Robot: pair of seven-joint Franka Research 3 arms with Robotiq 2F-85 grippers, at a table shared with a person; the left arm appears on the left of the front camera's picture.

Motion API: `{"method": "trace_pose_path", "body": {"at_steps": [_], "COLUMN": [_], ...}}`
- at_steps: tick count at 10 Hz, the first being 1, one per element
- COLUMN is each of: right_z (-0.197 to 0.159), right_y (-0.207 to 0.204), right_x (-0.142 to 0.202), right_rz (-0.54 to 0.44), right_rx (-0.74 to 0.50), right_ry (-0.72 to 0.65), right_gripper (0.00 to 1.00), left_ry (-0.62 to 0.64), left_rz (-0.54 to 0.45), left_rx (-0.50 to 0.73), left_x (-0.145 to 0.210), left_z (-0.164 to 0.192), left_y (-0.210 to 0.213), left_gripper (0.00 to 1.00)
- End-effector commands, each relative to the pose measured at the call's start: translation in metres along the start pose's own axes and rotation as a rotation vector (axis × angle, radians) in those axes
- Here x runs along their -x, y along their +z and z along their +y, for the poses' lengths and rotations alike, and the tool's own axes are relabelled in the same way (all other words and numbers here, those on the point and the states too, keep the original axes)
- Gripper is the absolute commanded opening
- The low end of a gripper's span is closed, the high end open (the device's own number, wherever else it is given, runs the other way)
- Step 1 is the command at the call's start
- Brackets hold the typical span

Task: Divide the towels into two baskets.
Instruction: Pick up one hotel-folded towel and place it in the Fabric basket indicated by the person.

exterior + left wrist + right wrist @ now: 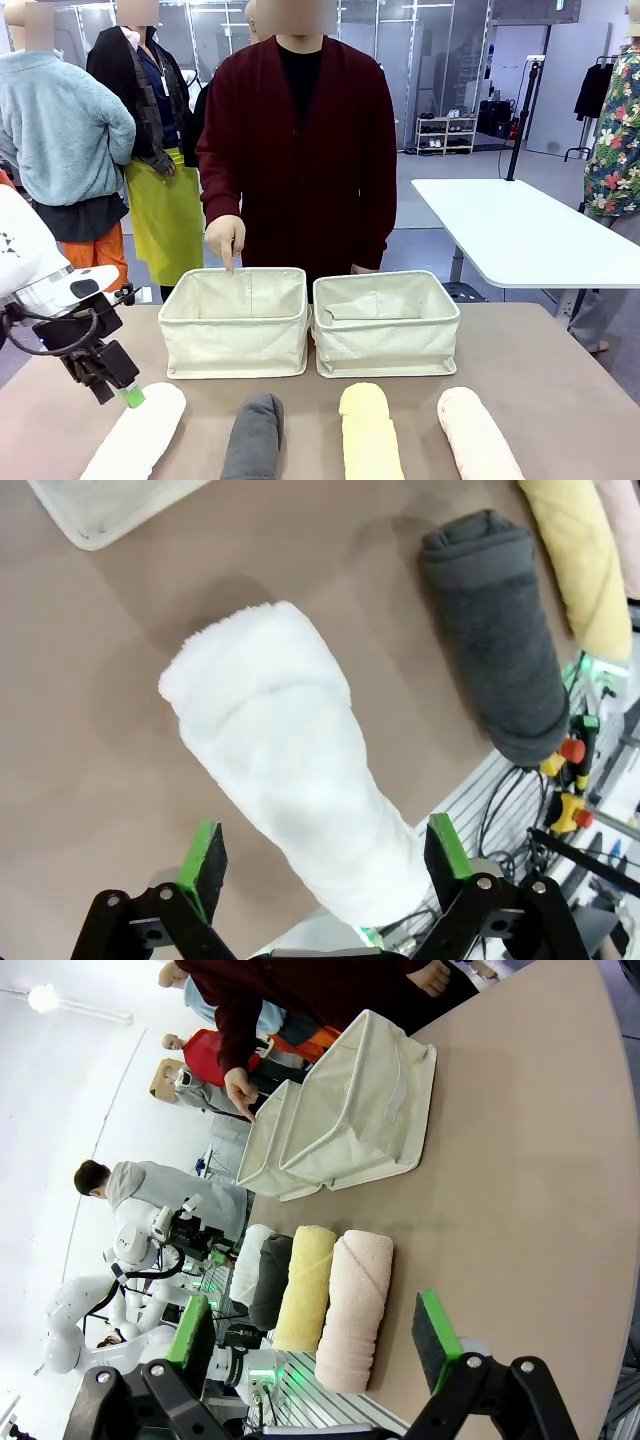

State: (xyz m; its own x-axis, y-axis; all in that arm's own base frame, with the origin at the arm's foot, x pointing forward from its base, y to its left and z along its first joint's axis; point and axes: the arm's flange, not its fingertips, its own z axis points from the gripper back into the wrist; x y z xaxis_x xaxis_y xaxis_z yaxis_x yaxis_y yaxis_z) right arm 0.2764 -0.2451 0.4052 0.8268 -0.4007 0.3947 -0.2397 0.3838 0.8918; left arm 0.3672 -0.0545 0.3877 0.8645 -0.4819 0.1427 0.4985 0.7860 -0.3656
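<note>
A tan table [560,380] takes up the near part of a bright workroom, and a person [300,150] in a dark red cardigan stands across it at 12 o'clock.

At 8 o'clock the left gripper [128,393] hangs low over the far end of the white towel [135,435]. In its wrist view the jaws stand at their widest, one on each side of the roll. They are not closed on it, and it lies flat on the table, not lifted.

Four rolls lie in a row along the near edge, around 6 o'clock. After the white one come the grey towel [255,437], the yellow towel [370,435] and the pink towel [478,435] at 5 o'clock. Each lies apart from the next, with its long axis pointing toward the far side.

Behind them, mid-table, the left basket [235,325] and right basket [385,330] sit just beside each other with their mouths up. The person's hand [225,238] points a forefinger down at the left basket's far rim, at 11 o'clock.

In its own wrist view the right gripper [315,1335] is spread fully open and holds nothing. It sits well apart from the row, with the pink towel nearest to it.
</note>
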Motion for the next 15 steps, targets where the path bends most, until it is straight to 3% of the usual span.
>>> {"method": "trace_pose_path", "body": {"at_steps": [1, 2, 3, 7, 8, 15], "right_z": [0.003, 0.003, 0.003, 0.003, 0.003, 0.003], "right_y": [0.002, 0.002, 0.002, 0.002, 0.002, 0.002], "right_x": [0.001, 0.001, 0.001, 0.001, 0.001, 0.001], "right_rz": [-0.008, -0.008, -0.008, -0.008, -0.008, -0.008], "right_rx": [-0.013, -0.013, -0.013, -0.013, -0.013, -0.013], "right_ry": [0.011, 0.011, 0.011, 0.011, 0.011, 0.011], "right_gripper": [1.0, 1.0, 1.0, 1.0, 1.0, 1.0], "left_ry": [0.012, 0.022, 0.003, 0.021, 0.098, 0.223], "left_rz": [-0.028, -0.028, -0.012, 0.0, -0.006, 0.054], "left_rx": [-0.108, -0.084, -0.032, -0.047, -0.065, -0.204], "left_x": [0.056, 0.059, -0.004, -0.008, -0.012, 0.008], "left_z": [-0.017, -0.02, 0.002, -0.002, -0.003, -0.002], "left_y": [-0.039, -0.038, -0.001, -0.012, -0.025, -0.059], "left_gripper": [1.0, 1.0, 1.0, 1.0, 1.0, 1.0]}}
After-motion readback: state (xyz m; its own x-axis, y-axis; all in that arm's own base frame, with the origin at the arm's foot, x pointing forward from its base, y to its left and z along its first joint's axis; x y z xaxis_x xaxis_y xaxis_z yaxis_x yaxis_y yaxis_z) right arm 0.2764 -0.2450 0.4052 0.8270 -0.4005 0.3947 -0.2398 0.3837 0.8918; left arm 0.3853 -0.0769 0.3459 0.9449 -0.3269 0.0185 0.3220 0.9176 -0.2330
